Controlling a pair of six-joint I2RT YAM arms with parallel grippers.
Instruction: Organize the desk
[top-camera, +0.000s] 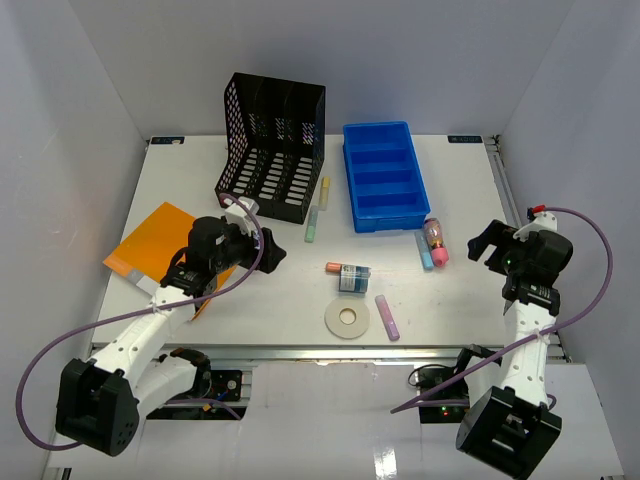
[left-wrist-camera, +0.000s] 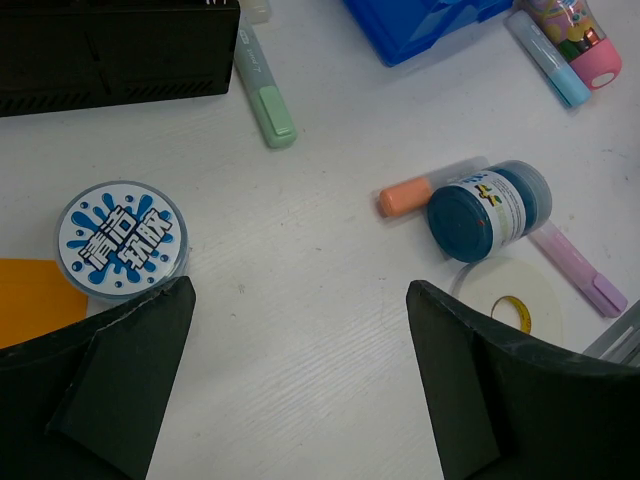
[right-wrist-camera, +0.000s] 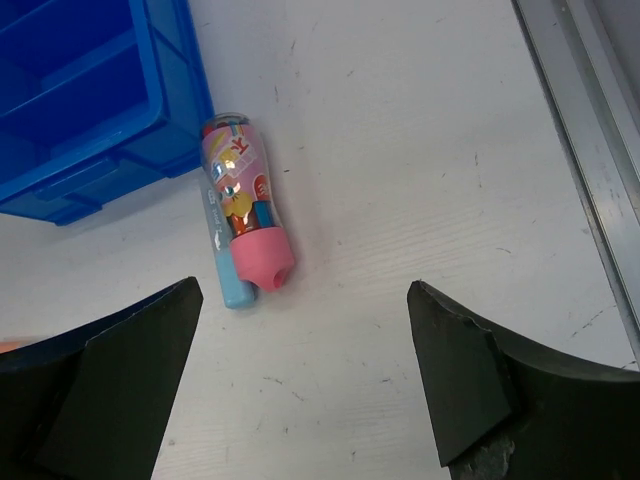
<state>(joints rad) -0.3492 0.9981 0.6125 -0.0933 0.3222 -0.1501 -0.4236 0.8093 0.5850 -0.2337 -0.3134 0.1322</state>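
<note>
Two white-and-black robot arms rise from the near edge of a large flat white worktop (top-camera: 450, 300) with metal-railed edges. It fills the middle of the overhead view and carries everything else.

The left claw (left-wrist-camera: 300, 290) hovers over the left-centre of the worktop, its black fingers spread wide and gripping nothing. The right claw (right-wrist-camera: 305, 290) hangs near the right rail, also spread wide and gripping nothing.

Closest to the arms, near the middle, lies a flat white ring of tape (top-camera: 347, 320). A pale purple marker (top-camera: 387, 317) lies just beside it on the right. A little farther back, a small round blue jar (top-camera: 353, 279) lies on its side, with an orange-capped clear marker (top-camera: 333, 268) resting against it.

In the left wrist view, a round tin with a blue-and-white splash label (left-wrist-camera: 122, 240) sits just ahead of the left claw's left finger. It is beside a flat orange sheet (top-camera: 150, 245) that covers the worktop's left side, partly under the left arm.

On the right, a clear tube with a pink cap and cartoon print (right-wrist-camera: 245, 215) lies side by side with a light blue marker (right-wrist-camera: 222, 270), touching it. Both are just beside the near right corner of a blue plastic compartment tray (top-camera: 385, 222).

Left of the tray, a pale green highlighter (top-camera: 312, 226) and a pale yellow marker (top-camera: 324, 188) lie between it and a black mesh file rack (top-camera: 235, 140). The rack stands at the far left-centre.
</note>
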